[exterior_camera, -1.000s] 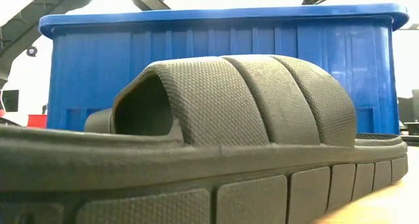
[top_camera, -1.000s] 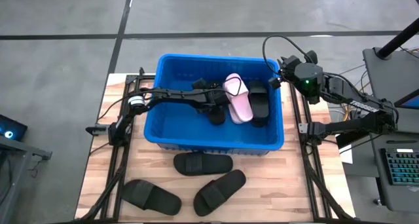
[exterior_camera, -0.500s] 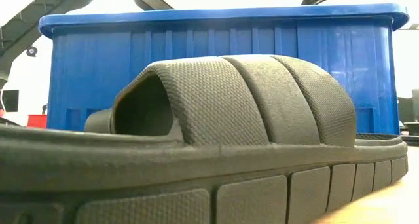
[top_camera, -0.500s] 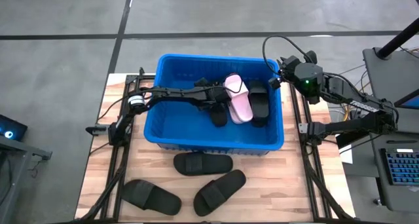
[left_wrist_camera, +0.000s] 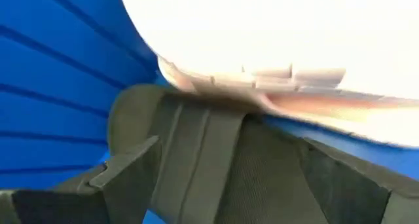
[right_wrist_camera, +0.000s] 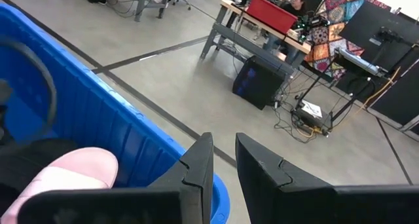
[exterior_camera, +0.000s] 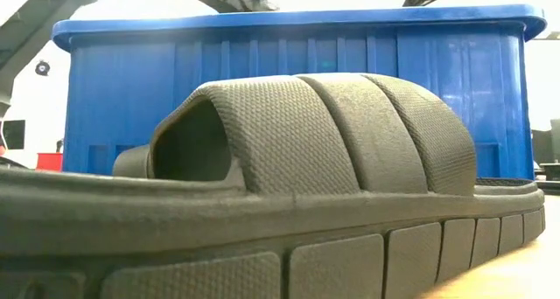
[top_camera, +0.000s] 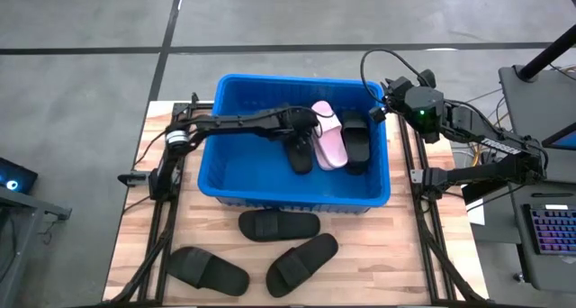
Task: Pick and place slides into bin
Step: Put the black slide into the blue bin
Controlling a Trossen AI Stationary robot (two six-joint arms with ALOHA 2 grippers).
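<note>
Blue plastic is what I see first: the bin (top_camera: 230,177) stands on the wooden table (top_camera: 378,254), and the left gripper (top_camera: 310,126) reaches into it from the left side, low over the slides that lie inside. Just beside this gripper, on its right, lies the pink slide (top_camera: 328,139), and one more black slide (top_camera: 357,139) lies past the pink one, near the right wall. Directly below the left gripper there is another black slide (top_camera: 299,155), tilted on the bin floor. I cannot tell if the fingers of the left gripper are spread or pressed together, because the wrist view shows a dark strap (left_wrist_camera: 216,165) very close, the pink slide above it and blue wall behind. The right gripper (top_camera: 382,96) waits above the far right corner of the bin, and its two fingers (right_wrist_camera: 196,168) stand almost together with only a thin gap and nothing between them. Three black slides are on the table in front of the bin, well apart from both grippers: one (top_camera: 278,225) just beside the front wall, one (top_camera: 302,262) more forward, one (top_camera: 208,269) to the left.
</note>
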